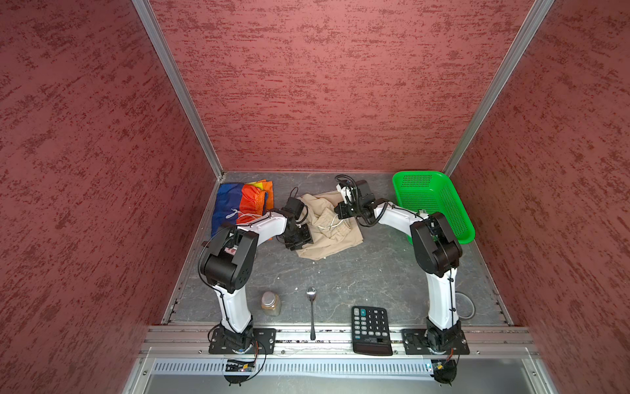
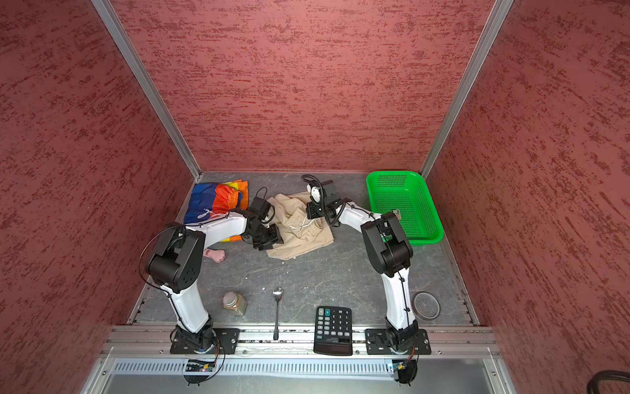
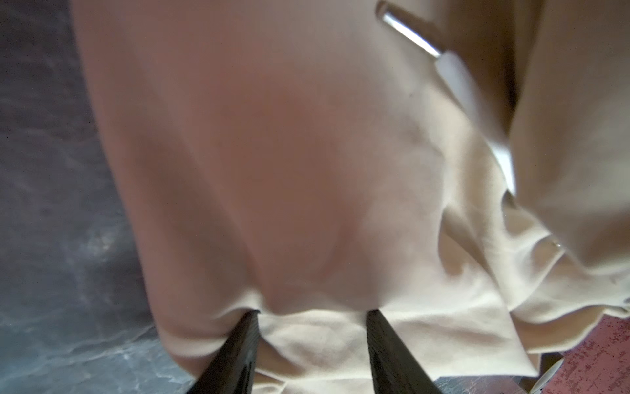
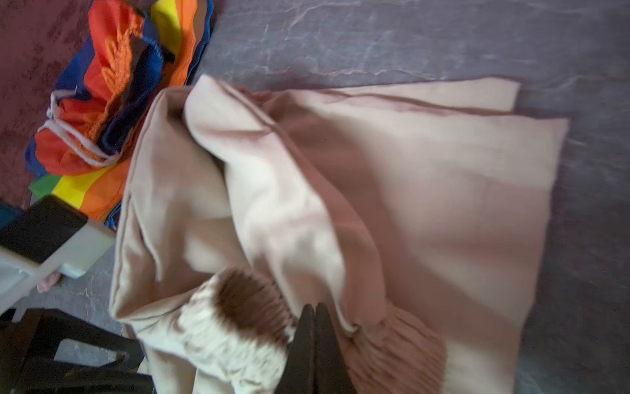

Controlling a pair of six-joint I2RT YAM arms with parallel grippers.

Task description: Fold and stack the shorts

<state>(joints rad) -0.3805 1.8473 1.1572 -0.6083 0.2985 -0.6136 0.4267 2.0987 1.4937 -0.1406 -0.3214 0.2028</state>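
While neither pair is yet folded or stacked, the entry reads as follows. Item one, beige shorts (image 1: pixel 329 235): crumpled at mid-bench toward the back, gathered waistband and white drawstring (image 1: pixel 332 223) uppermost, one leg panel spread flat toward the front. Item two, rainbow shorts (image 1: pixel 238 201): bunched in the back left corner, just beside the beige pair and untouched by either claw. Left claw (image 3: pixel 312 314): fingers apart, tips pressed into the near-left edge of the beige cloth, fabric lying between them but not pinched. Right claw (image 4: pixel 313 308): closed, fingers together at the gathered waistband; whether cloth is caught between them cannot be told. Step in hand, as judged: spreading the beige pair flat before the fold. Recommended handling: secure both grips on a single layer at opposite waistband corners, draw apart evenly, keep the drawstring clear of the fingers, lay the cloth smooth on the bench (image 1: pixel 358 273). Surroundings: green basket (image 1: pixel 419 173) at back right; jar (image 1: pixel 271 303), spoon (image 1: pixel 312 307) and calculator (image 1: pixel 371 329) along the front edge; tape ring (image 2: pixel 426 305) at front right; small pink object (image 2: pixel 214 255) under the left arm. Obstruction: the rainbow pair crowds the left side, limiting room to spread; the front items stand well apart.
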